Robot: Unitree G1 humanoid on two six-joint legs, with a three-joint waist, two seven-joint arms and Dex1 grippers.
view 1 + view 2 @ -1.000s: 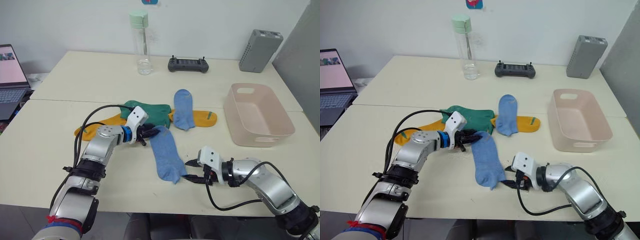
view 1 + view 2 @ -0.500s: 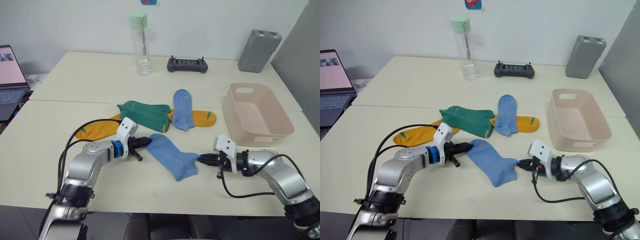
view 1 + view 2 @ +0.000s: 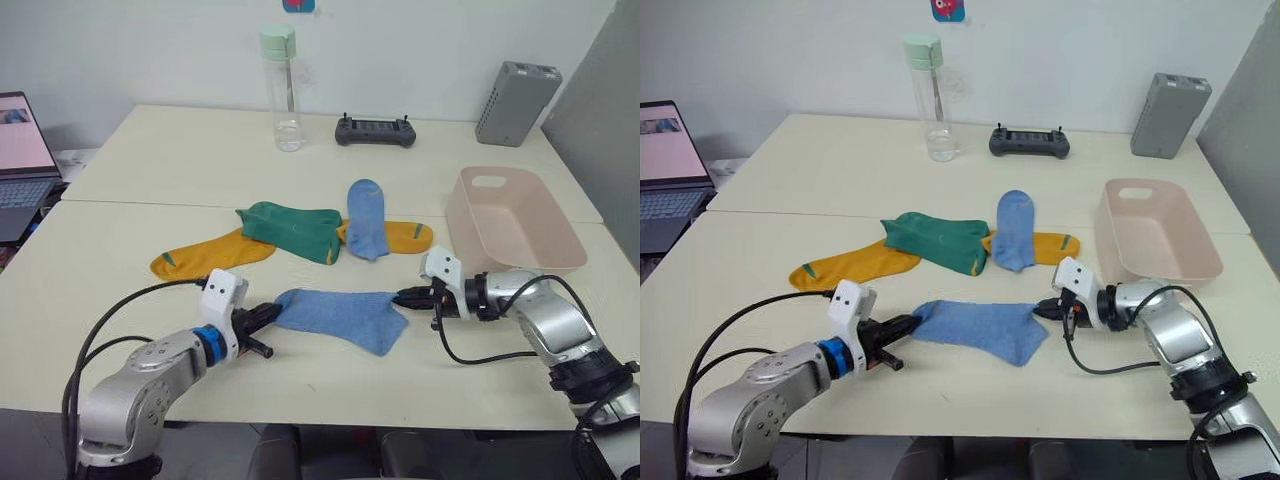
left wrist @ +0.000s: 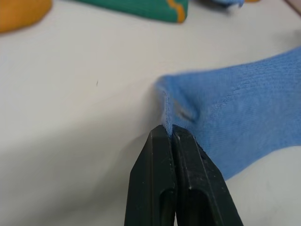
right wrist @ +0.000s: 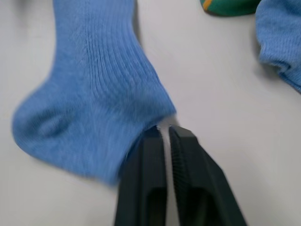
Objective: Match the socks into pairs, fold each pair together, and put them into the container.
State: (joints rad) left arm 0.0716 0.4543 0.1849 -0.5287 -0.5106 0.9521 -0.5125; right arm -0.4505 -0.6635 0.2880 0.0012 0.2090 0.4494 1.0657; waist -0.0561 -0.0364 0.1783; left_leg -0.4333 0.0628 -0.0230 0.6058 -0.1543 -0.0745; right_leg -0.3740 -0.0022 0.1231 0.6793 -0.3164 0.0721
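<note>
We hold one light blue sock [image 3: 340,315] stretched flat near the front edge of the table [image 3: 120,250], each claw pinched shut on an opposite end: the left claw [image 3: 268,316] grips the toe end, and the right claw [image 3: 405,297] grips the cuff edge. We judge that this two-ended hold is meant to pull the fabric smooth and lay it straight, so its partner can go on top for folding. That partner, the second light blue sock [image 3: 366,218], lies nearer the table's middle, draped across a mustard-yellow sock [image 3: 405,237]. Beside it, a dark green sock [image 3: 292,229] overlaps another mustard-yellow sock [image 3: 205,257]; whether the other green one lies folded with it, we cannot tell. The pink container [image 3: 510,230] waits empty toward the right edge, near the right claw.
</note>
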